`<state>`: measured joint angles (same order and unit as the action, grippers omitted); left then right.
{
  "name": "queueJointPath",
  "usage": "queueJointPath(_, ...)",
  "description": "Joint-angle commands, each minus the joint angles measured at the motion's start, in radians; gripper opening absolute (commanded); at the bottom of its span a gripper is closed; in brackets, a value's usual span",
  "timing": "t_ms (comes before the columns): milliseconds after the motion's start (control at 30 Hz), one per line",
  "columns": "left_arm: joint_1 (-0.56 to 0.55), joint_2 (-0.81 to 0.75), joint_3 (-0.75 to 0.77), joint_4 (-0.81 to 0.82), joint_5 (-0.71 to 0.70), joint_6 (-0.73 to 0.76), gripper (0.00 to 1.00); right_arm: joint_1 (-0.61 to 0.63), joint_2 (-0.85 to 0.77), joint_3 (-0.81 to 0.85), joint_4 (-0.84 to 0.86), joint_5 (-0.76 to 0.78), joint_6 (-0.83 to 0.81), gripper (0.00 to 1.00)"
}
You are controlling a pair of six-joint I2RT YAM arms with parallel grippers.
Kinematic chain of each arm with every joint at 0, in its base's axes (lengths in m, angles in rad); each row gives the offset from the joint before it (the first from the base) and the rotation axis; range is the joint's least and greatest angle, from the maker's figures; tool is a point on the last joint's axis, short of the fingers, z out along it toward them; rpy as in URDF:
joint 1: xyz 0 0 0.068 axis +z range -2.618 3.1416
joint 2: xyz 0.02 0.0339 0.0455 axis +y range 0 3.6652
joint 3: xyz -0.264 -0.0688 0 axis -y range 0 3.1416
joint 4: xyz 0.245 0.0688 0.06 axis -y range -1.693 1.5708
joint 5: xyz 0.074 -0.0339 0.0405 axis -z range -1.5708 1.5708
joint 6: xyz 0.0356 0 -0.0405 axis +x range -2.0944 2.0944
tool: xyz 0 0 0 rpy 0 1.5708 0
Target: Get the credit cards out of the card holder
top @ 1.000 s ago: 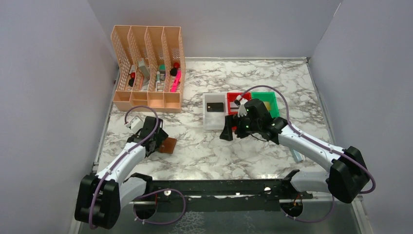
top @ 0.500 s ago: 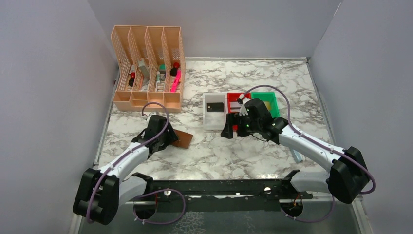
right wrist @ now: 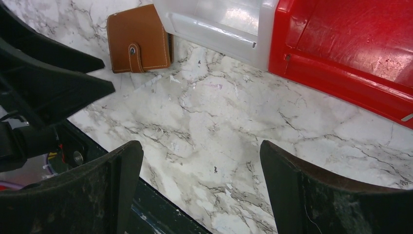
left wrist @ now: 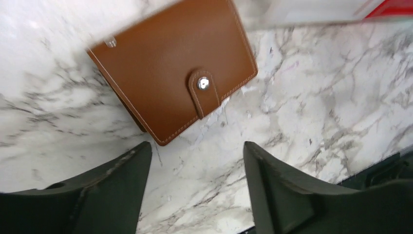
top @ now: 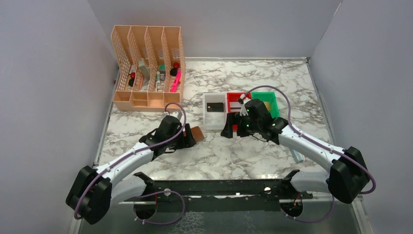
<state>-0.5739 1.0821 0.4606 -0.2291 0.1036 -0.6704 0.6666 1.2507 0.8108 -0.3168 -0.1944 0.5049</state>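
Your left gripper stands open and empty, fingers spread above the white marble table. The small brown leather card holder lies just ahead of them, folded shut, snap tab fastened, just beside the white plastic bin. Your right gripper hangs wide open, holding nothing, near the red plastic bin.

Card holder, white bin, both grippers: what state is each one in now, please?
card holder: closed, snap tab fastened, flat on the table beside the white bin.
white bin: holds one black card.
left gripper: fingers open, empty, card holder just ahead.
right gripper: fingers open, empty.
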Motion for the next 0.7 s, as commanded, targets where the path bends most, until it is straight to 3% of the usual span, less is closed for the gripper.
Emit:
queueJointPath(0,0.0,-0.045,0.125,-0.057,-0.178,0.108,0.77,0.005,-0.009,-0.02,-0.016,0.052,0.025,0.95)
queueJointPath(133,0.003,0.077,0.23,-0.053,-0.265,0.202,0.8,0.005,-0.022,-0.025,-0.022,0.085,0.034,0.96)
queueJointPath(300,0.003,0.274,0.325,-0.039,-0.221,0.259,0.79,0.005,-0.04,-0.031,-0.048,0.146,0.055,0.96)
queueJointPath(433,0.003,0.367,0.317,-0.014,-0.198,0.256,0.75,0.004,-0.057,-0.04,-0.071,0.184,0.075,0.96)
queueJointPath(667,0.002,0.385,0.23,0.063,-0.109,0.228,0.71,0.005,-0.062,-0.06,-0.077,0.208,0.08,0.96)
